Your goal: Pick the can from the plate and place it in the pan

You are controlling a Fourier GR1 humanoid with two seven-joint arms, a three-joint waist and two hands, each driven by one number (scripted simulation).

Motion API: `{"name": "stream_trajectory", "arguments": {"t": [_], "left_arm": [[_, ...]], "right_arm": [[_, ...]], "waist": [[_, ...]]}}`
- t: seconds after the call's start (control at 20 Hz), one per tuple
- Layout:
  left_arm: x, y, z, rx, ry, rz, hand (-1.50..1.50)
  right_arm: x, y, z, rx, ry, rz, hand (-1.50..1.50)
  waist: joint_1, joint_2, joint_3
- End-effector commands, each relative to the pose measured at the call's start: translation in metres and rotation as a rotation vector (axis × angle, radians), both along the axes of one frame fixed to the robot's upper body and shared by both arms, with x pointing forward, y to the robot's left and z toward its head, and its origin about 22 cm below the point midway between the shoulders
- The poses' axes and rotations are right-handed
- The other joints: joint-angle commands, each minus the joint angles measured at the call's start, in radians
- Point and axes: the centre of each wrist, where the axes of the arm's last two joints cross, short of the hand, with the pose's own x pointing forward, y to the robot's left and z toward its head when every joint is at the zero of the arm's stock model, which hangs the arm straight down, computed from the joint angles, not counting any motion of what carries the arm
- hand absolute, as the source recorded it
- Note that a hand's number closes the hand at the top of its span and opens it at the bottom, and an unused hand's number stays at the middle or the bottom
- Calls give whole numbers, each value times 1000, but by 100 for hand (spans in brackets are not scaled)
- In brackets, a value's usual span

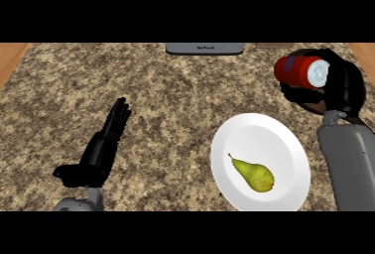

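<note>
The red can [299,70] with a silver end lies tilted on its side at the upper right, above the brown pan [358,74]. My right hand [338,93] is curled round the can and hides much of the pan. Whether the can touches the pan I cannot tell. The white plate [256,134] sits below and to the left of the pan, with only a yellow-green pear [254,174] on it. My left hand [110,134] rests open at the left, fingers up, far from the can.
A grey appliance [204,48] stands at the counter's far edge, with a small brown object [273,45] beside it. Wooden strips show past the counter at the left [10,59] and the right [364,52]. My right forearm [348,163] runs beside the plate.
</note>
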Motion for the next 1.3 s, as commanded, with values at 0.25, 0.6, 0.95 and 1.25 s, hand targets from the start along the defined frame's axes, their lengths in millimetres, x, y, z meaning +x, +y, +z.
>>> {"name": "stream_trajectory", "arguments": {"t": [0.25,0.6,0.95,1.25], "left_arm": [[-5,3,-8,21,-20,-20,0],[8,0,4,0,-22,-47,0],[-1,-23,0,-10,-20,-76,0],[1,-19,4,7,-39,-101,0]], "right_arm": [[30,-76,-15,-59,-175,-194,150],[41,-121,-12,-35,-210,-225,150],[24,-151,-35,0,207,-196,-150],[38,-133,-33,167,310,-17,-150]], "waist": [[23,10,1],[44,21,3],[78,39,2],[84,33,6]]}}
